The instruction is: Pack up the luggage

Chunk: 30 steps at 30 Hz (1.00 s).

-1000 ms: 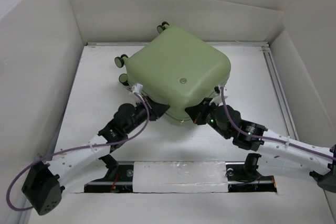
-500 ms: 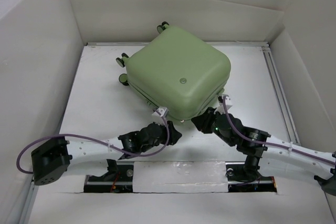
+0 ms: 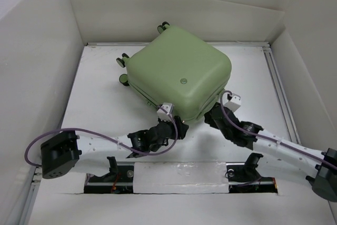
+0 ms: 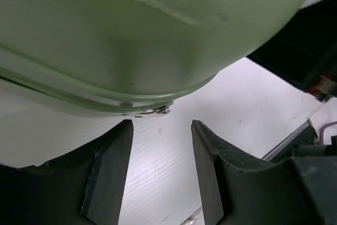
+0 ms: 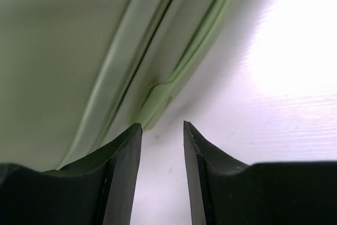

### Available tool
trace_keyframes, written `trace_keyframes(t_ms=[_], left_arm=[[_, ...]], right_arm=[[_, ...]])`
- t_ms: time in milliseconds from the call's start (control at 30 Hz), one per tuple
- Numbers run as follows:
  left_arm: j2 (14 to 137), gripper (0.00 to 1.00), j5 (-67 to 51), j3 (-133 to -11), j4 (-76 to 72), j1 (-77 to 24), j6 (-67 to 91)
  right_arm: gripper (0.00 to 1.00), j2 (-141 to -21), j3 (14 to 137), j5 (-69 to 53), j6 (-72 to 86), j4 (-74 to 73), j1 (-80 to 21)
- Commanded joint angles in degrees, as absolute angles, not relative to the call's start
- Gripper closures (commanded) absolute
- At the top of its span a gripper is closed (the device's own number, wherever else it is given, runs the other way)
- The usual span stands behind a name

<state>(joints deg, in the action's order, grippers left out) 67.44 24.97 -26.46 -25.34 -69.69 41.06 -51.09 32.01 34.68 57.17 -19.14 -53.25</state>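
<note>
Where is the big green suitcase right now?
In the top view the pale green hard-shell suitcase lies closed on the white table, toward the far wall, just beyond the left gripper and right gripper.

The white worktop point(image 3: 100, 109) is boxed in by white panels: a left wall point(image 3: 37, 72), a creased back wall point(image 3: 174, 14) and a right wall point(image 3: 310, 67). A silver metal rail point(image 3: 278, 85) runs along the worktop's right edge, and a narrower pale strip point(image 3: 105, 44) lines its far edge. At the near edge, a white wrapped pad point(image 3: 179, 175) covers the middle of a black bar point(image 3: 100, 187). In the right wrist view, bright glare falls on the worktop.
</note>
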Motion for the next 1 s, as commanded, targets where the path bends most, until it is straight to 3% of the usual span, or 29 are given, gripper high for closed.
trace_keyframes(t_ms=[0, 133, 367, 700, 967], left_arm=[[69.16, 0.55, 33.02, -30.58, -26.2, -72.23, 39.55], [72.67, 0.55, 39.79, -34.0, -22.25, -72.95, 40.42], [76.98, 0.64, 48.58, -37.97, -16.35, -74.09, 43.24], [82.35, 0.73, 56.41, -42.19, -10.29, -74.71, 48.52], [85.07, 0.97, 61.43, -44.99, -4.67, -74.71, 52.9]], right_arm=[[0.56, -54.75, 35.16, 32.8, 53.72, -15.04, -49.06], [0.56, -56.43, 34.63, 26.29, 51.25, -9.07, -40.72], [0.56, -58.35, 35.16, 18.29, 47.46, -5.28, -32.18], [0.58, -68.46, 36.3, 15.21, 48.07, -0.26, -30.23], [0.61, -72.86, 36.29, 14.6, 47.46, 2.72, -28.57]])
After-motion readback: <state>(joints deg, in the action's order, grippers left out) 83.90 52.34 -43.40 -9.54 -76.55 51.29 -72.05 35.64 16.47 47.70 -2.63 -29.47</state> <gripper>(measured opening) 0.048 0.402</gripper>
